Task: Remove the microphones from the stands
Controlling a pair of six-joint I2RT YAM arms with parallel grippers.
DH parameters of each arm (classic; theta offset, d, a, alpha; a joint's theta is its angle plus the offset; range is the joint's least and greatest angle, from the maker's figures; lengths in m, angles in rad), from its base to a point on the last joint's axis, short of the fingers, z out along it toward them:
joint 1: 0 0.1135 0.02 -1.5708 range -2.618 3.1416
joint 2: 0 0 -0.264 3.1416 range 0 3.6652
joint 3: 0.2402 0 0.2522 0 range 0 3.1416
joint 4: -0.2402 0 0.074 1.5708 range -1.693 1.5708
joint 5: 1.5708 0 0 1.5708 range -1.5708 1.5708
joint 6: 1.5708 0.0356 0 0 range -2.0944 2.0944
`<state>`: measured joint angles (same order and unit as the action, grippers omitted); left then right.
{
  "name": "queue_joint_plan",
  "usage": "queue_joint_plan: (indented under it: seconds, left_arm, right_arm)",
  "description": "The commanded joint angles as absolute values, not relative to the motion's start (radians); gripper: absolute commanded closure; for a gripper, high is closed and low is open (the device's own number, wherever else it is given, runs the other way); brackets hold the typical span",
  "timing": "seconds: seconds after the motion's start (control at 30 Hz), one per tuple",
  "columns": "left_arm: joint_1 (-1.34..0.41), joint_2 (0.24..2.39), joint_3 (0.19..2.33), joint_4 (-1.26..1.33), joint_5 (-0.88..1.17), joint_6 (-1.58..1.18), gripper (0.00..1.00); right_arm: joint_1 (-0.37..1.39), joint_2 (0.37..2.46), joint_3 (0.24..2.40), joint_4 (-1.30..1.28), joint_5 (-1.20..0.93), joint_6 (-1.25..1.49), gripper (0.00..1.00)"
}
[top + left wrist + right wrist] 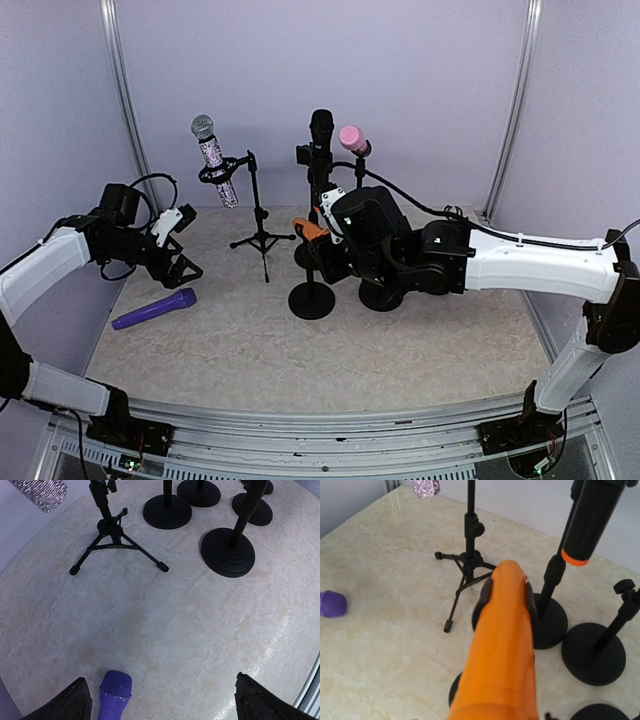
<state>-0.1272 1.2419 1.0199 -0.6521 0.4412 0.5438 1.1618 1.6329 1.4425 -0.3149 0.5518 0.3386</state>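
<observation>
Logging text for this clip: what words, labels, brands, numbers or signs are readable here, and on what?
None can be read.
The orange microphone, purple microphone, glitter microphone, black microphone and pink microphone show no lettering.
The white arm covers show none either; any fine marks are too small to tell.

The desk (240, 350) is beige and marbled, and the stands (311, 300) are black. A purple microphone (154, 309) lies beside the left gripper (183, 268). Beyond it are an orange microphone (500, 645), a glittery silver microphone (214, 160), a pink-headed microphone (352, 138) and a black microphone (321, 135).
</observation>
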Motion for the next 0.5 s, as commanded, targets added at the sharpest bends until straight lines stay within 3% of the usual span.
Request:
queue_joint_plan:
  seconds: [0.0,0.27,0.47]
  left_arm:
    - [-0.222,1.309,1.079,-0.563,0.469,0.446,0.05]
    - [-0.392,1.449,1.174,-0.463,0.455,0.289,0.11]
    - [-0.416,1.471,1.194,-0.411,0.471,0.252,0.13]
  right_arm:
    - [1.181,1.679,1.490,-0.212,0.516,0.354,1.00]
    - [1.220,1.756,1.584,-0.086,0.454,0.340,1.00]
    - [1.244,1.810,1.651,-0.034,0.412,0.344,1.00]
